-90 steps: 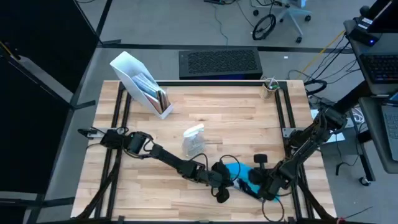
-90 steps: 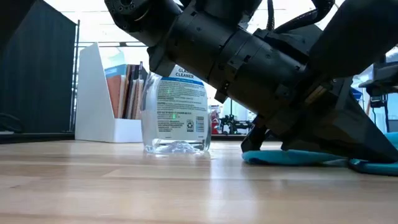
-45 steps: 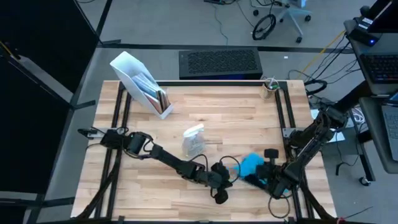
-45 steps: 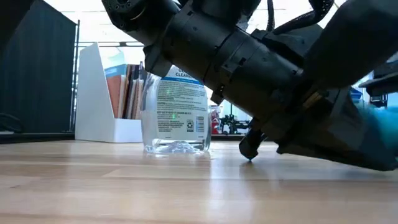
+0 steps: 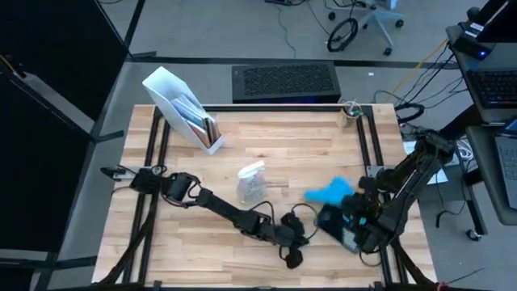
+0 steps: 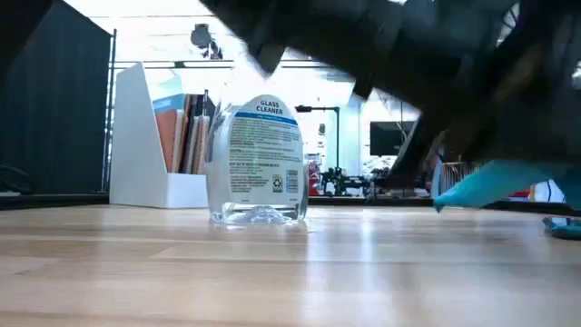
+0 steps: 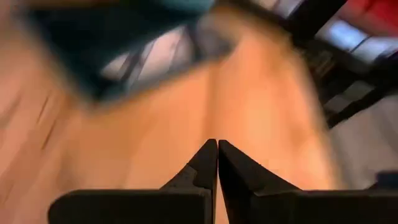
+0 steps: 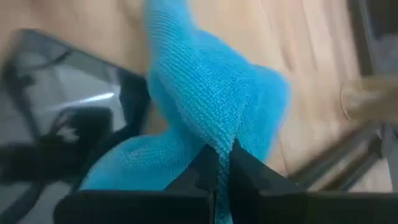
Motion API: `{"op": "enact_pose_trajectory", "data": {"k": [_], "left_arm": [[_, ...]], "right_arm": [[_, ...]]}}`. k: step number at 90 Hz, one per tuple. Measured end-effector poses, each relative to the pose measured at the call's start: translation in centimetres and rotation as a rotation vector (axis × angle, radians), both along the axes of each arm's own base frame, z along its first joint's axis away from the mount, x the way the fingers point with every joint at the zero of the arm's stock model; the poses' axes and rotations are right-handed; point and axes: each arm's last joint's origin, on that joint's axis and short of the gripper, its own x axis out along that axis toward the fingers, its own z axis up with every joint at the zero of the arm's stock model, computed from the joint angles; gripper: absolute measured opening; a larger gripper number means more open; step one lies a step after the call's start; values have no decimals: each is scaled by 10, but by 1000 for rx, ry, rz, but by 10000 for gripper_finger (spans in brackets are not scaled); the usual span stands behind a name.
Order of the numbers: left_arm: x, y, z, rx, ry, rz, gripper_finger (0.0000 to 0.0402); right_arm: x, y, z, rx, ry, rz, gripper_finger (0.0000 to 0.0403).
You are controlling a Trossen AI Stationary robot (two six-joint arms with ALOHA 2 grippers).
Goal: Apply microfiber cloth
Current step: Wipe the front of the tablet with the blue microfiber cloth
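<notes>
The sky-blue microfiber cloth (image 5: 329, 192) is bunched up and raised beside the far edge of a dark grey tablet (image 5: 338, 228) that lies flat on the wooden table near its front right. My right gripper (image 5: 353, 205) is shut on the cloth (image 8: 211, 93). In the low view the cloth (image 6: 495, 184) shows at the right, above the tabletop. My left gripper (image 5: 296, 236) is shut over bare wood just left of the tablet (image 7: 124, 50), with nothing between its fingers (image 7: 217, 158). My right gripper pinches a gathered ridge of the cloth (image 8: 221, 138) between its two fingers, several layers bunched together. The cloth spreads out slack beyond the fingers, lifted off the table. Whether its lower part (image 8: 127, 167) touches the tablet cannot be told.
A clear glass-cleaner spray bottle (image 5: 252, 181) stands upright near the table's middle, left of the tablet. A white file holder with books (image 5: 184, 109) stands at the far left. A small jar (image 5: 350, 113) sits at the far right corner. Black frame rails (image 5: 373, 145) run along both sides.
My right gripper has risen and gone toward the table's far right with the cloth. The cloth, which lay spread over the tablet, is now pulled off it and bunched in the air, and the tablet's top is bare. My left gripper has stayed shut and shifted slightly.
</notes>
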Motion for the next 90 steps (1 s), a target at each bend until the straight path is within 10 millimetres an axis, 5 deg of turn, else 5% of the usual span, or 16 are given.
{"op": "enact_pose_trajectory", "data": {"k": [24,46,63,90], "left_arm": [[10,3,-3,-5,-30,6,0],[17,15,-43,-56,57,19,0],[17,17,-47,-95,102,-9,0],[14,22,-47,-29,161,16,0]], "right_arm": [[-8,-6,-50,217,87,-95,0],[3,12,-60,459,-2,-83,0],[16,25,-59,629,-97,-69,0],[32,17,-56,582,-204,-38,0]]}}
